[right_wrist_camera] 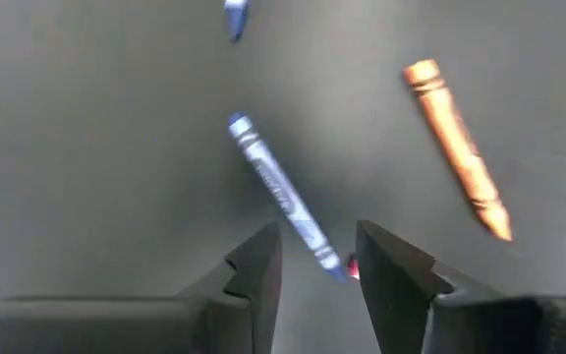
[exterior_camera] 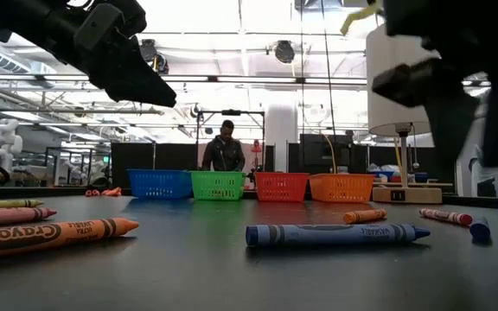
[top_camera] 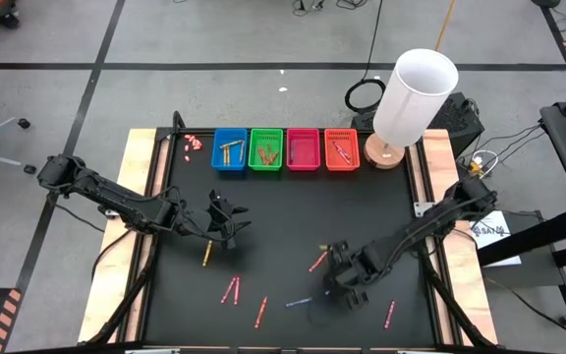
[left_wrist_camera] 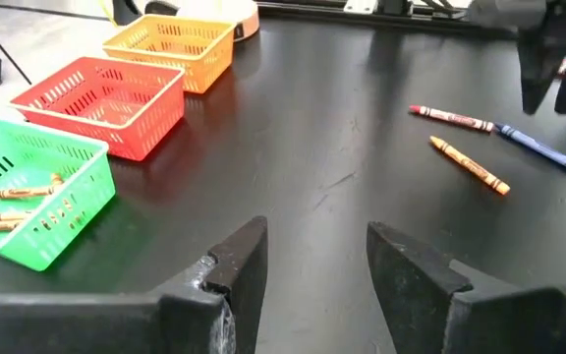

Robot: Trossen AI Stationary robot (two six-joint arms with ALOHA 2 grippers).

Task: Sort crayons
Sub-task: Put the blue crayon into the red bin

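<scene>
Black table (top_camera: pixel 293 206) from the high view: four baskets in a row at the far edge, blue (top_camera: pixel 229 149), green (top_camera: pixel 265 148), pink (top_camera: pixel 303 149) and orange (top_camera: pixel 342 149), next to a white lamp (top_camera: pixel 413 96). A few crayons sit in the blue, green and orange ones; I can't make out any in the pink. So sorting has begun, but roughly seven loose crayons (top_camera: pixel 230 289) are scattered over the near half. The left gripper (top_camera: pixel 226 220) hangs above a yellowish crayon (top_camera: pixel 206 254); the right gripper (top_camera: pixel 342 278) is over the group near the middle.

Low view: a blue crayon (exterior_camera: pixel 335 233) lies flat in front, an orange crayon (exterior_camera: pixel 54 235) at the left, both grippers up off the table, a person standing far back.

Left wrist view: fingers (left_wrist_camera: pixel 239 261) spread apart with nothing between them, just bare table.

Right wrist view: fingers (right_wrist_camera: pixel 258 267) also parted and empty, right above the tip of the blue crayon, another orange one lying beside it. I'd guess that blue one is next up.
</scene>
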